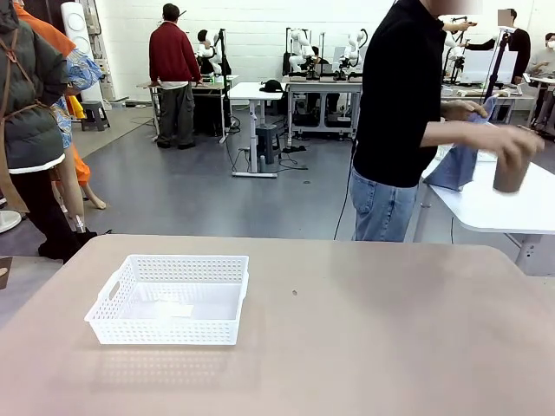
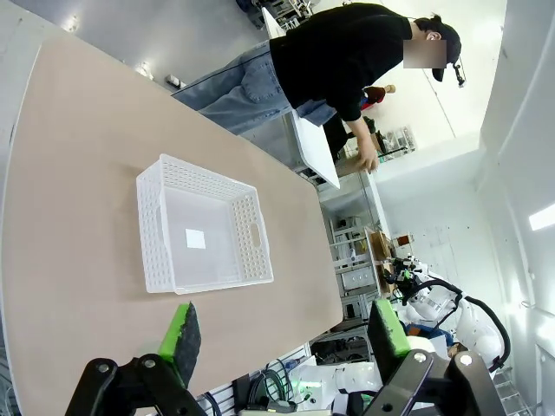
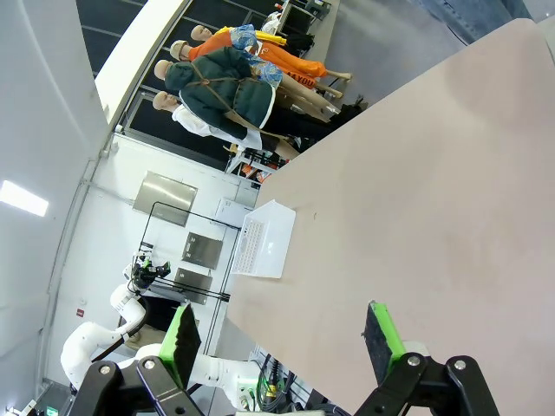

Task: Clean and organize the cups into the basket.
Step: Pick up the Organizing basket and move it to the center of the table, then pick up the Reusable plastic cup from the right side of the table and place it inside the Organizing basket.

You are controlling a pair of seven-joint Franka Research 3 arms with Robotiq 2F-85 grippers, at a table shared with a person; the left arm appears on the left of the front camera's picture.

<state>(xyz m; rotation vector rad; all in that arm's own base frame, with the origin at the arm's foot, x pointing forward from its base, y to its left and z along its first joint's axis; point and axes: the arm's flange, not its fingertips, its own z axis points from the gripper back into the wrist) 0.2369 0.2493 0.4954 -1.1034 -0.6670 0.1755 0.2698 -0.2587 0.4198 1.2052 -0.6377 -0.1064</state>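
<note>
The white lattice basket (image 1: 169,299) sits on the left half of the tan table, with nothing in it but a pale label on its floor. It also lies below my left gripper (image 2: 282,329), whose green-padded fingers stand wide apart, and the basket (image 2: 201,227) is ahead of them. My right gripper (image 3: 282,336) is open too, high over the table, with the basket (image 3: 264,239) far off. A person in a black top stands beyond the far edge, at a white side table, holding a brown cup (image 1: 512,169) in one hand and a blue cloth (image 1: 460,156) in the other.
The tan table (image 1: 390,338) has a small dark speck (image 1: 295,292) near its middle. A white side table (image 1: 503,204) stands at the far right behind the main table's edge.
</note>
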